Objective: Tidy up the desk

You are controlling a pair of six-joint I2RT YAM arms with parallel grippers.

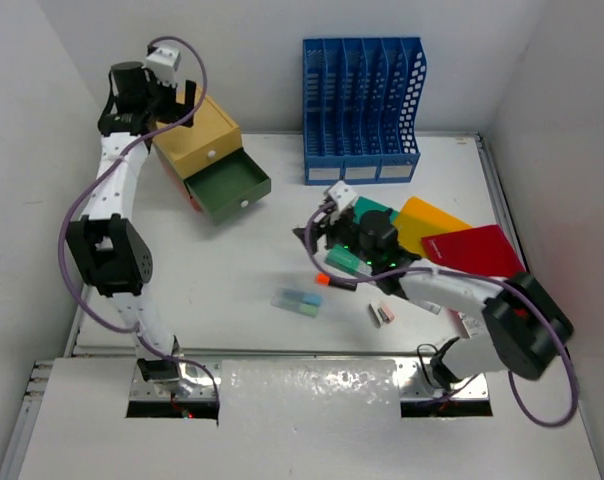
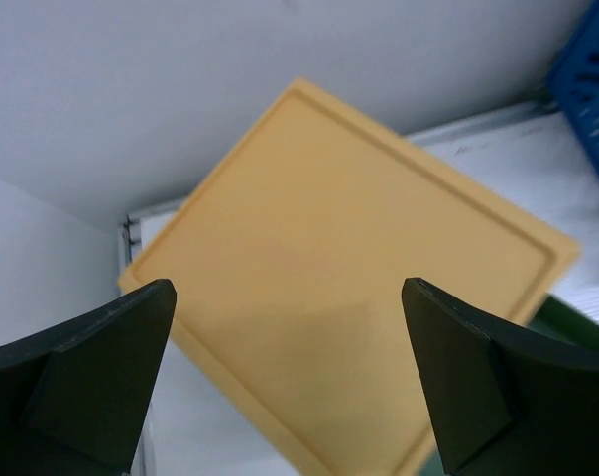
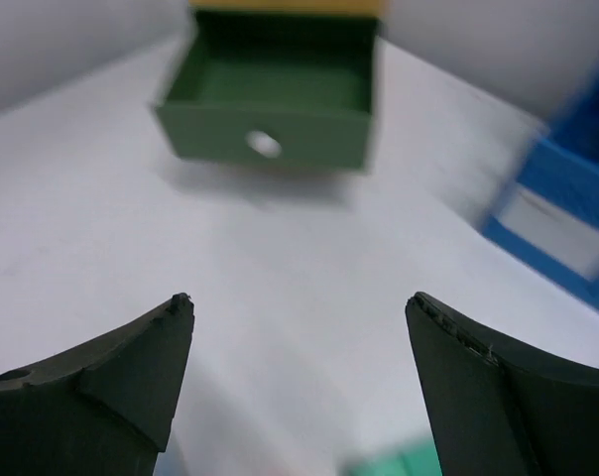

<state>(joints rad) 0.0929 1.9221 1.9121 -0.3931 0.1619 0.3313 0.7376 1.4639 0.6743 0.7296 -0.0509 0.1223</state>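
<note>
The desk (image 1: 232, 270) is a white tabletop with rails along its edges. My left gripper (image 1: 187, 100) hovers open and empty over the yellow top (image 2: 349, 268) of the small drawer box (image 1: 197, 135) at the back left; its jaws (image 2: 290, 297) stand wide apart. My right gripper (image 1: 317, 238) is open and empty above the middle of the desk, pointing toward the pulled-out green drawer (image 3: 270, 99), which shows empty. The drawer also shows in the top view (image 1: 227, 187).
A blue slotted file rack (image 1: 362, 110) stands at the back. Green (image 1: 375, 213), yellow (image 1: 429, 220) and red (image 1: 474, 250) folders lie fanned under the right arm. A pale blue-green block (image 1: 297, 302), a small orange piece (image 1: 322, 280) and small stick-like items (image 1: 382, 315) lie near the front.
</note>
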